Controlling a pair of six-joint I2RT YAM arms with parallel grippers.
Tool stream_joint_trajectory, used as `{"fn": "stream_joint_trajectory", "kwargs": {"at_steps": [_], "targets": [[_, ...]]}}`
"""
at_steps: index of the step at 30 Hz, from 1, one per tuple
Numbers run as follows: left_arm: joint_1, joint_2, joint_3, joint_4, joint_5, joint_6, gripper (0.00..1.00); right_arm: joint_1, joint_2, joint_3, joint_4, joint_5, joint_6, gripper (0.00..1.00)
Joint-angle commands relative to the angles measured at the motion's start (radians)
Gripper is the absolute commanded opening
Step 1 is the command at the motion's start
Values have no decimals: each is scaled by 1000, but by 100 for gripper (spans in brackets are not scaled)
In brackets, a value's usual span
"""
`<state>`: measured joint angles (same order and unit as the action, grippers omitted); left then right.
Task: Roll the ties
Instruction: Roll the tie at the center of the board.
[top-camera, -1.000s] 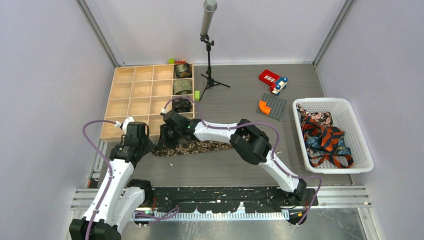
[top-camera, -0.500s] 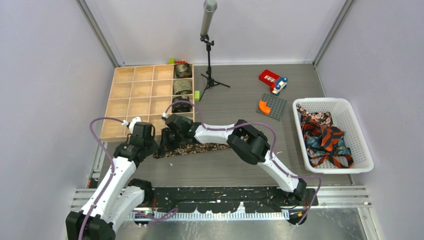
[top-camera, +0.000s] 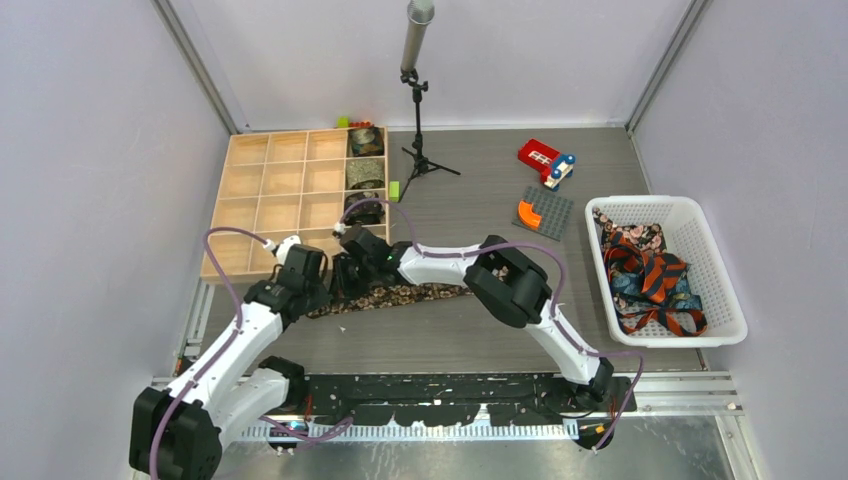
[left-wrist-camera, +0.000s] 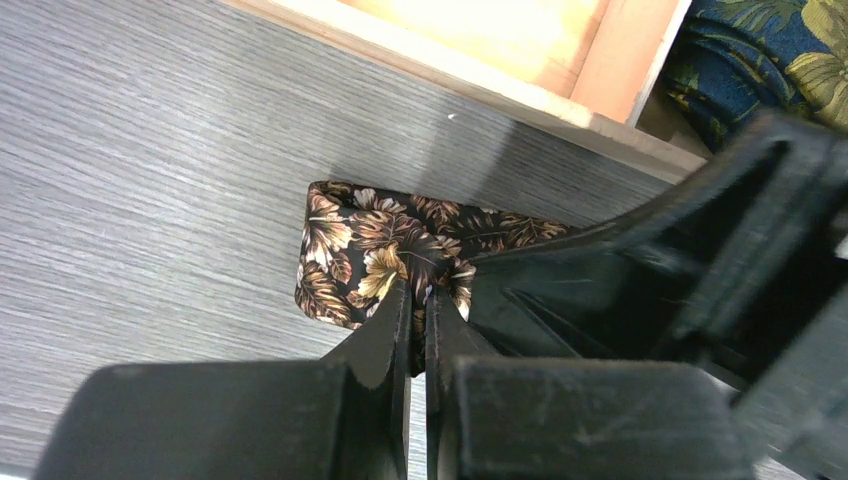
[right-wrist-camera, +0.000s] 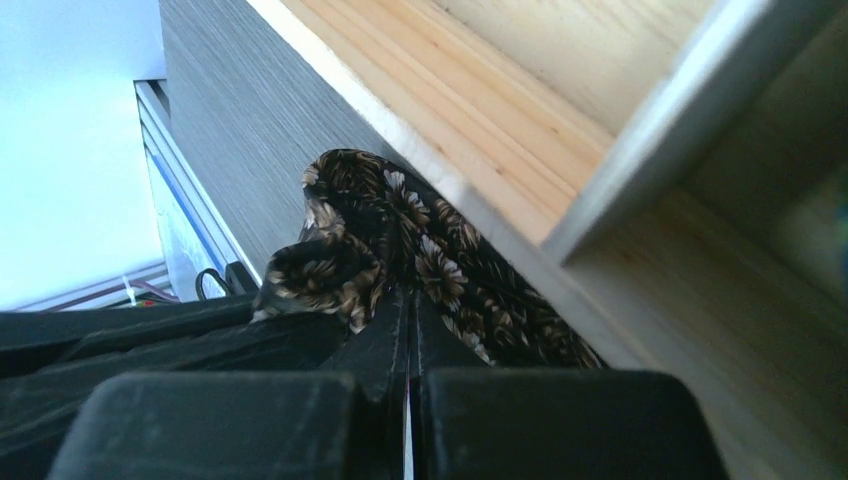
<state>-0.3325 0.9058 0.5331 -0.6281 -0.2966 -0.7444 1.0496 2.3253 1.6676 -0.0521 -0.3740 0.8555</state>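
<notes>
A dark brown floral tie (top-camera: 412, 295) lies flat on the table just in front of the wooden grid box (top-camera: 270, 190). Its left end is bunched up between both grippers. My left gripper (top-camera: 322, 290) is shut on that folded end (left-wrist-camera: 365, 245), the fabric pinched between its fingertips (left-wrist-camera: 418, 300). My right gripper (top-camera: 346, 277) is shut on the same end of the tie (right-wrist-camera: 430, 270) from the box side, its jaws (right-wrist-camera: 408, 305) pressed together on the cloth. Rolled ties (top-camera: 365, 175) fill all four compartments in the box's right column. More loose ties (top-camera: 650, 272) lie in the white basket (top-camera: 722, 250).
The box's front wall (left-wrist-camera: 500, 85) runs directly behind the grippers. A microphone stand (top-camera: 418, 120) stands at the back. A red toy (top-camera: 543, 158) and a grey plate with an orange piece (top-camera: 543, 213) lie at back right. A green block (top-camera: 394, 189) sits beside the box.
My left arm has swung right and forward, closing in on the right gripper. The tie's left end has shifted right with it, and the tie has slid slightly right.
</notes>
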Motion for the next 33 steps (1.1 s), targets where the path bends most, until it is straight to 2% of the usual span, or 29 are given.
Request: {"fn": "stream_joint_trajectory", "kwargs": {"at_steps": [1, 7, 11, 13, 21, 26, 27, 29, 30, 31, 33], "targets": [[-9, 21, -11, 68, -25, -2, 0, -12, -142, 4, -77, 48, -59, 0], [-21, 49, -10, 111, -4, -2, 0, -25, -234, -33, -227, 151, -130, 0], [-34, 82, -9, 137, -1, -7, 0, -35, -302, -90, -262, 194, -152, 0], [-42, 102, -8, 146, 1, -12, 4, -42, -331, -122, -260, 203, -153, 0], [-77, 145, 23, 151, 34, -15, 36, -50, -384, -181, -261, 216, -154, 0], [-98, 127, 46, 139, 42, 3, 46, -50, -387, -178, -264, 211, -152, 0], [-101, 119, 52, 133, 42, 6, 51, -50, -387, -174, -266, 209, -151, 0], [-104, 102, 63, 120, 47, 18, 68, -50, -385, -168, -270, 206, -151, 2], [-105, 92, 68, 115, 53, 26, 84, -50, -385, -168, -271, 205, -150, 4], [-105, 81, 71, 112, 59, 32, 95, -51, -385, -165, -272, 204, -150, 7], [-105, 60, 75, 105, 64, 42, 100, -50, -383, -160, -275, 203, -147, 11]]}}
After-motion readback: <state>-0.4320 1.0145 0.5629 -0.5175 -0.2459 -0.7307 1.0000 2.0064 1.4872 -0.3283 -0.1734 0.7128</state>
